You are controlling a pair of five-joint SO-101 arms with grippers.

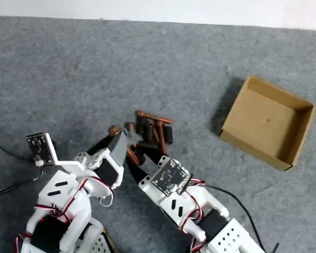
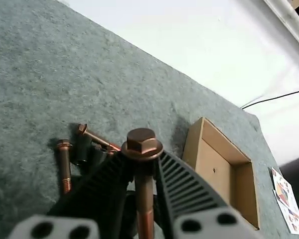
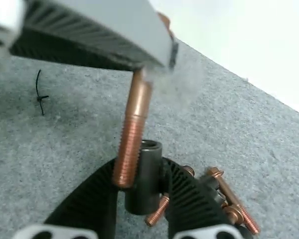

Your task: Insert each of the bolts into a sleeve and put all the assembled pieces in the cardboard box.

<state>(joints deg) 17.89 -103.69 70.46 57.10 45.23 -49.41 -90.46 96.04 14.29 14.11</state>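
Note:
My left gripper (image 2: pixel 142 162) is shut on a copper bolt (image 2: pixel 143 149), with the hex head above the fingers and the shaft running down between them. My right gripper (image 3: pixel 142 169) is shut on a dark sleeve (image 3: pixel 147 175), which stands upright with its mouth up. The held bolt (image 3: pixel 132 134) slants down from the left gripper (image 3: pixel 89 30). Its threaded end lies alongside the sleeve's mouth, not visibly inside it. In the high view the two grippers (image 1: pixel 121 142) (image 1: pixel 138 155) meet just in front of the pile of loose bolts and sleeves (image 1: pixel 154 129). The cardboard box (image 1: pixel 292 137) sits open to the right.
Loose bolts (image 2: pixel 65 167) (image 3: pixel 234 201) and dark sleeves (image 2: pixel 82 152) lie on the grey mat just beyond the grippers. A black cable (image 1: pixel 13 185) runs off at the left. The mat between the pile and the box is bare.

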